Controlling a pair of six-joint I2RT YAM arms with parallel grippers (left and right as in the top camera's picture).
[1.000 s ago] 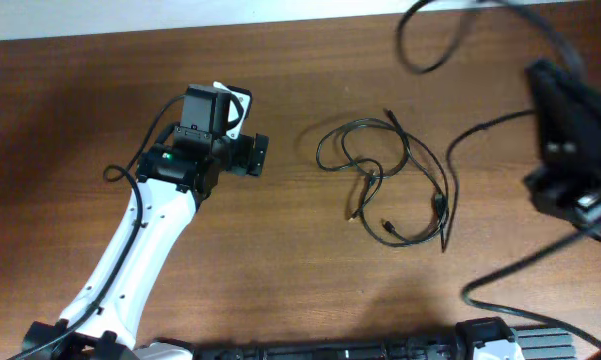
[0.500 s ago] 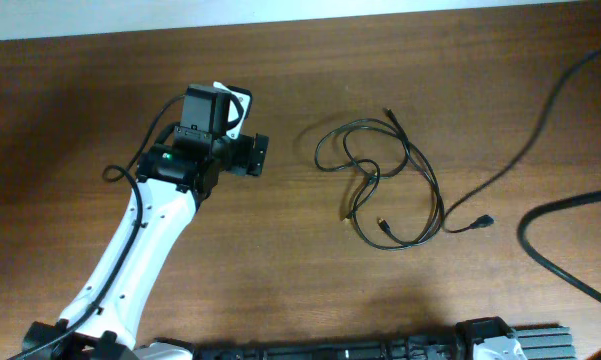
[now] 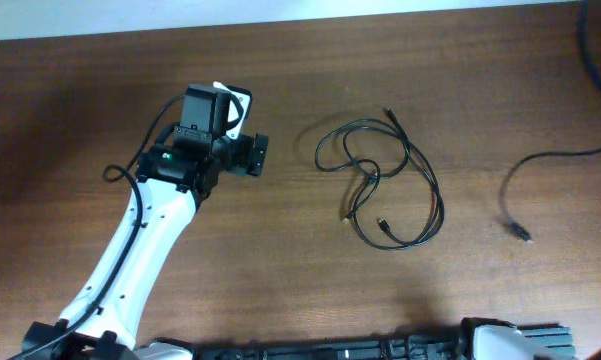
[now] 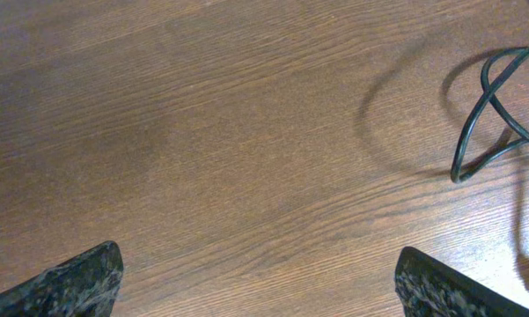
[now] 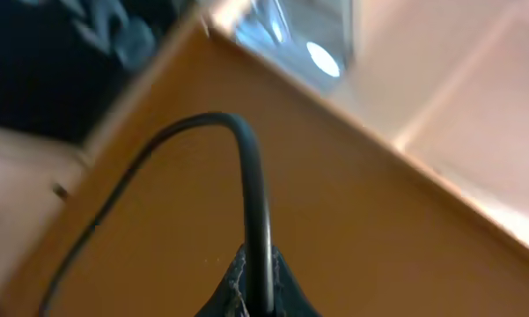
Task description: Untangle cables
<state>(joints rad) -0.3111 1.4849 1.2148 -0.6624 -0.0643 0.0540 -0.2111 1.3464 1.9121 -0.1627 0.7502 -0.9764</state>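
We are looking down at a brown wood-grain table (image 3: 480, 80), with a pale strip (image 3: 180, 15) of the room running along its far edge. The right wrist view is blurring into orange-brown and cream shapes.

A loose tangle of thin black cables (image 3: 372, 175) is lying at the table's middle. It is well apart from the black left gripper (image 4: 264, 286) on its white arm (image 3: 130, 260), which is hovering to the tangle's left with jaws spread wide, holding nothing. The nearest loops are showing at the right edge of its wrist view.

The right gripper (image 5: 260, 295) is sitting outside the overhead view, pinching tight on a single black cable (image 5: 253, 185). This cable is trailing in from the table's right edge, its small plug end (image 3: 521, 233) well apart from the tangle.

Compared with a second ago, the right arm has left the overhead view, this cable has come out of the tangle, and the left arm has not moved.
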